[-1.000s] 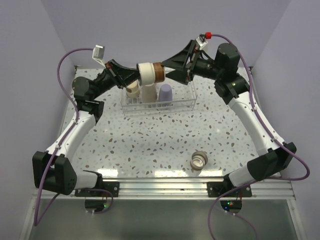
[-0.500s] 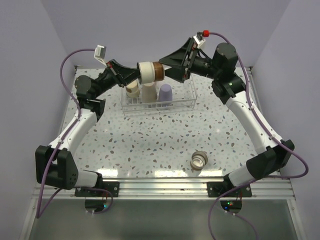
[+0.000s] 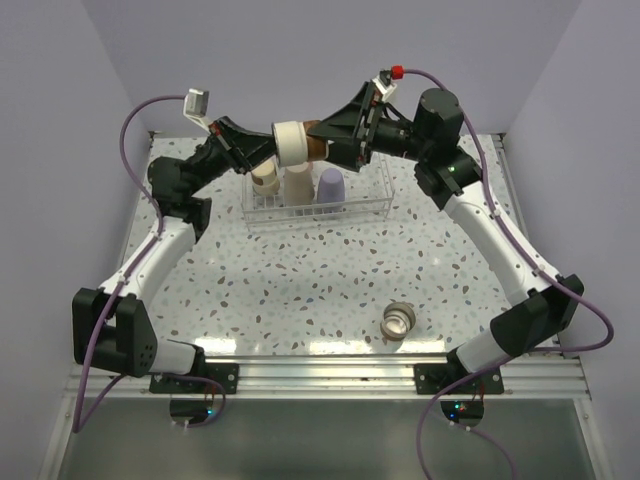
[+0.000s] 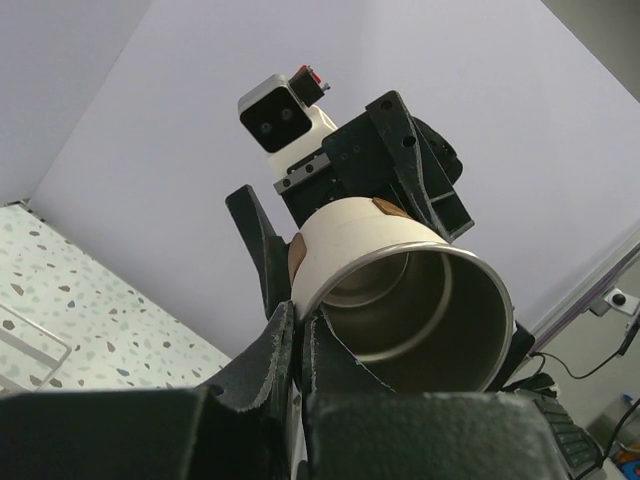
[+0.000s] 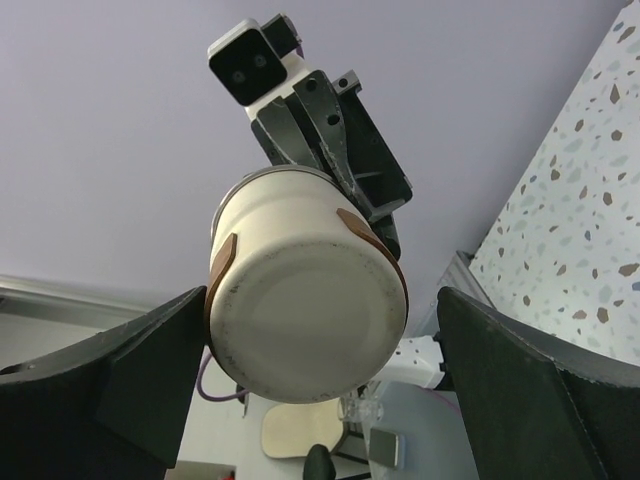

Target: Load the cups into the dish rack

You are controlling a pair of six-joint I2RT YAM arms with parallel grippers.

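A cream cup (image 3: pixel 293 143) with brown straps and a steel inside hangs on its side above the dish rack (image 3: pixel 372 214). My left gripper (image 3: pixel 270 149) is shut on its rim, one finger inside the mouth and one outside (image 4: pixel 297 318). From the right, my right gripper (image 3: pixel 320 141) stands open, its fingers either side of the cup's base (image 5: pixel 305 305) with a gap on the right side. In the rack stand a beige cup (image 3: pixel 296 187), a lavender cup (image 3: pixel 331 187) and a smaller cream cup (image 3: pixel 265 180). A steel cup (image 3: pixel 399 321) lies on the table near the front.
The clear wire rack sits at the back of the speckled table (image 3: pixel 300 280), close to the rear wall. Both arms reach inward over it. A metal rail (image 3: pixel 320 372) runs along the near edge.
My right gripper has slid left toward the held cup, so its open fingers now flank the cup's base. The left gripper and cup have hardly moved.
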